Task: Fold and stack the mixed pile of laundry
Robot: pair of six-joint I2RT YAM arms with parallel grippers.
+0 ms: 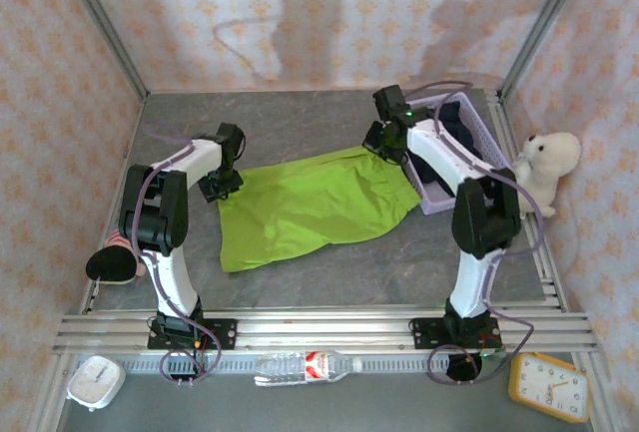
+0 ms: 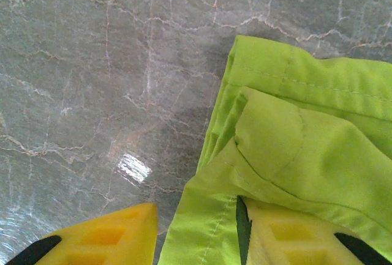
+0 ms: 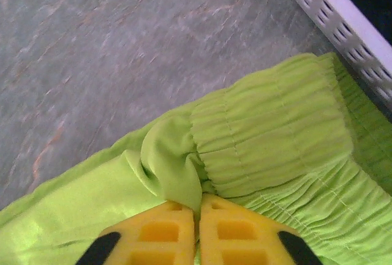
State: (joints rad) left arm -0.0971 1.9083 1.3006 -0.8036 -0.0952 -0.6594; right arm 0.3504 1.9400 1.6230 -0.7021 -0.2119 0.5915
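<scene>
Lime-green garment (image 1: 310,203) lies spread on grey marbled table (image 1: 290,118), long axis near-left to far-right, elastic waistband (image 3: 269,136) toward lavender basket (image 3: 343,17). Right gripper (image 3: 197,213) clenched on waistband fold. Left gripper (image 2: 196,210) spread, straddling hem corner. Navy garment (image 1: 454,118) in basket. Patterned walls (image 1: 349,13) around.

The lime-green garment (image 1: 319,208) lies spread across the middle of the surface (image 1: 290,128). My left pincer (image 1: 224,185) is down at its left edge. My right pincer (image 1: 387,145) is at its far right corner, just beside the lavender basket (image 1: 436,200), which stands toward the surface's far right corner. The dark navy garment (image 1: 459,118) lies inside the basket. A white plush bear (image 1: 544,165) sits beyond the right edge.
</scene>
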